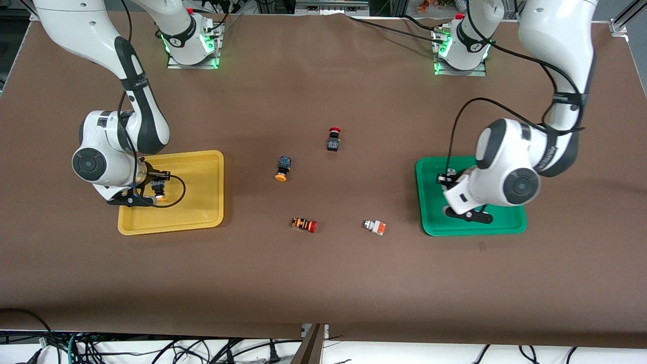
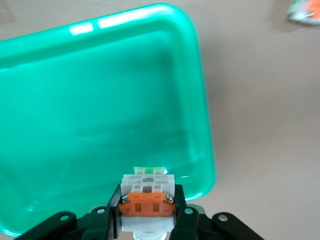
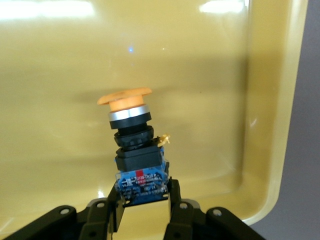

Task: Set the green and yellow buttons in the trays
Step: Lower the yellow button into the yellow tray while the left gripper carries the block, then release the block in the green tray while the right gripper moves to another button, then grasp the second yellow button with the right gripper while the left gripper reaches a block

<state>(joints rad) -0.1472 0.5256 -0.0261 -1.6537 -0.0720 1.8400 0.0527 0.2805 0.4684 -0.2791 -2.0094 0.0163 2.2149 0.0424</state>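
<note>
The right gripper (image 3: pixel 142 197) hangs over the yellow tray (image 1: pixel 202 212) at the right arm's end of the table, its fingers pinching a black-bodied button with a yellow-orange cap (image 3: pixel 132 145), while the left gripper (image 2: pixel 147 212) is over the green tray (image 1: pixel 429 222) at the left arm's end, clamped on a white-bodied button with an orange face (image 2: pixel 146 200). Between the trays on the brown table (image 1: pixel 323 283) lie another yellow-capped button (image 1: pixel 283 169) and, nearer the front camera, another white and orange button (image 1: pixel 375 227), with a black red-capped switch (image 1: pixel 333 138) and an orange-striped switch (image 1: pixel 304 224) beside them
</note>
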